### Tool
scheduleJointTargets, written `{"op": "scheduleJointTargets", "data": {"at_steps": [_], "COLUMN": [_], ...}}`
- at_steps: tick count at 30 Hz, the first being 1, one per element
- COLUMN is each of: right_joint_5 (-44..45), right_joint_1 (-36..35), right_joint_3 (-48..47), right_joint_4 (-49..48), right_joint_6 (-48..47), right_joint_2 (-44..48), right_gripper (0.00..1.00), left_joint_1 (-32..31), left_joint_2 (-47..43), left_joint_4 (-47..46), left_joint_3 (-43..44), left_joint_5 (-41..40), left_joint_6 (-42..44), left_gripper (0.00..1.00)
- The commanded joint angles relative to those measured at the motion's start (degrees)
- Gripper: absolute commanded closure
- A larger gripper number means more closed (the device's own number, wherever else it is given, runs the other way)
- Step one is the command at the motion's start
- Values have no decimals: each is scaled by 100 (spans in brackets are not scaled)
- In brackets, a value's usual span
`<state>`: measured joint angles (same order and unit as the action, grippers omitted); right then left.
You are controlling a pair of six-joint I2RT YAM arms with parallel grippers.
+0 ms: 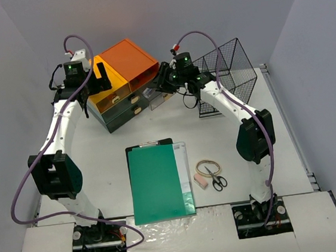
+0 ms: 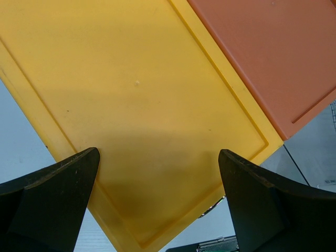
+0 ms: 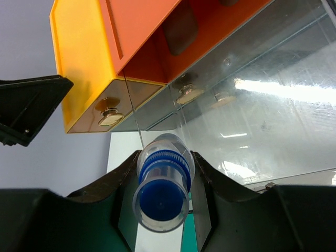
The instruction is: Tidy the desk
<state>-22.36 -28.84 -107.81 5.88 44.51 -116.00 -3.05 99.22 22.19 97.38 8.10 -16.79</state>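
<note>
1 blue-capped tube (image 3: 160,202) pinched in right claw (image 3: 164,176), above desk (image 1: 100,169).

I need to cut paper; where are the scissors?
Top view: the scissors lie on the desk, right of the green folder, beside a pink eraser and a roll of tape.

No words, numbers or signs can be read on the drawer box (image 1: 126,61), the green clipboard (image 1: 159,184) or anywhere else on the tabletop (image 1: 106,168).
</note>
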Motion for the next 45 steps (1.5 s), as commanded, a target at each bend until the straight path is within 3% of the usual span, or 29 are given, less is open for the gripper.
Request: {"op": "scheduleJointTargets", "data": {"at_steps": [1, 3, 7, 17, 30, 45], "right_joint_5": [160, 195, 280, 344, 865, 1331], "right_joint_1": [45, 52, 52, 45, 90, 451], "right_joint_3": [-91, -121, -222, -412, -439, -1107], "right_joint_4": [-285, -248, -152, 113, 393, 789], "right_joint_6": [-197, -230, -338, -526, -716, -924], "right_joint_2": [52, 53, 62, 96, 385, 249], "right_gripper": [100, 99, 86, 39, 36, 35], "left_joint_1": [147, 147, 147, 147, 147, 148], "left_joint_2": [89, 89, 98, 94, 14, -187], "left_joint_4": [633, 629, 620, 626, 629, 578], "left_joint_3": [18, 18, 25, 35, -26, -223], "left_joint_5": [-217, -213, -213, -212, -199, -194], "left_joint_6": [-4, 0, -1, -8, -31, -10], "left_gripper": [3, 3, 3, 3, 3, 3]}}
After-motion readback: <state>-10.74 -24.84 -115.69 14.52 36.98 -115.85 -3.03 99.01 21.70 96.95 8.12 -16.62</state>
